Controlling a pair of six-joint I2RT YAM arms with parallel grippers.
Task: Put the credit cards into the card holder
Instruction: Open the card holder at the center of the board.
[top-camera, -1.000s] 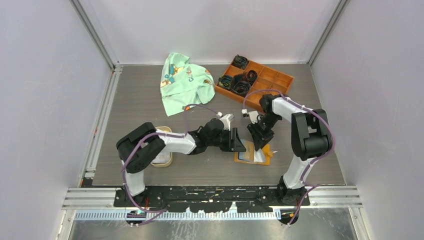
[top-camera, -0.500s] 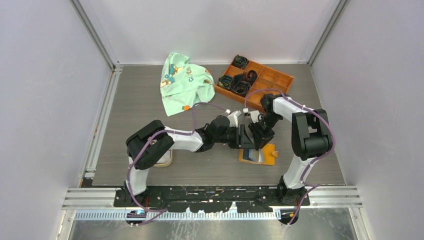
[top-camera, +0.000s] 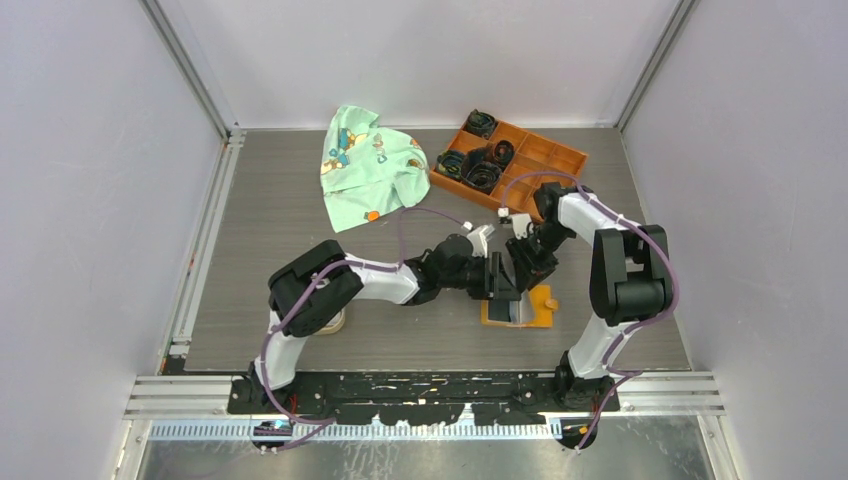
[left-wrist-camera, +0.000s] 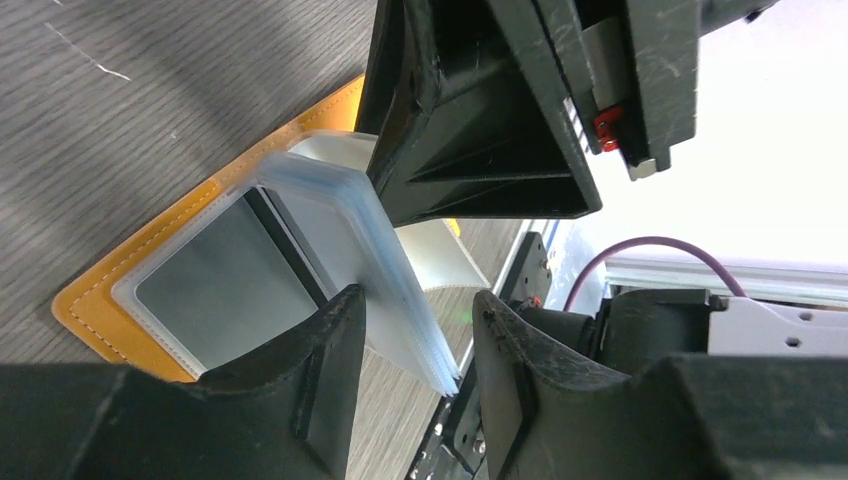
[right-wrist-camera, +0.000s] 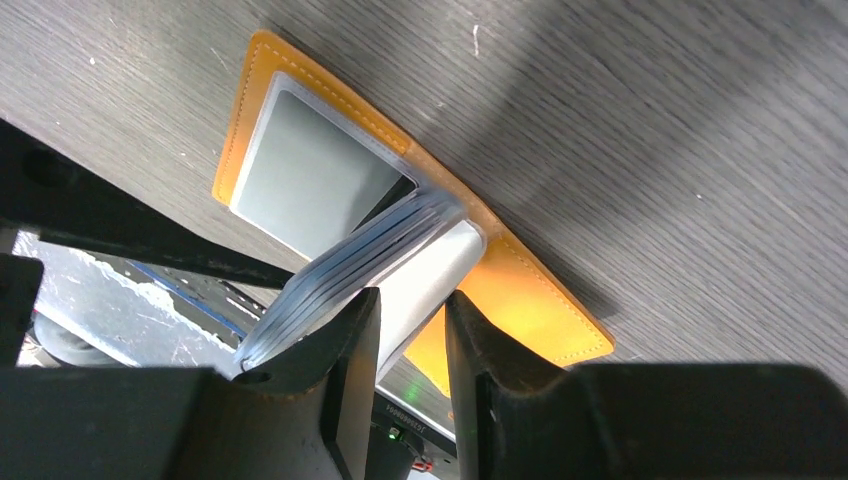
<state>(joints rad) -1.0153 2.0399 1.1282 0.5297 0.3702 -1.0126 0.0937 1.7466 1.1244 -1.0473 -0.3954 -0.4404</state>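
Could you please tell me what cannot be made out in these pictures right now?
1. Credit cards: none identifiable; top view, the left arm covers most of the tan dish.
2. Card holder: top view, both grippers overlap it.
3. Whether the jaws of the left gripper or right gripper pinch the sleeves: wrist views, contact hidden.
4. Sleeve contents: stack seen edge-on.

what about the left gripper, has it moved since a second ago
Yes, the left gripper moved right, away from the green cloth, to the card holder.
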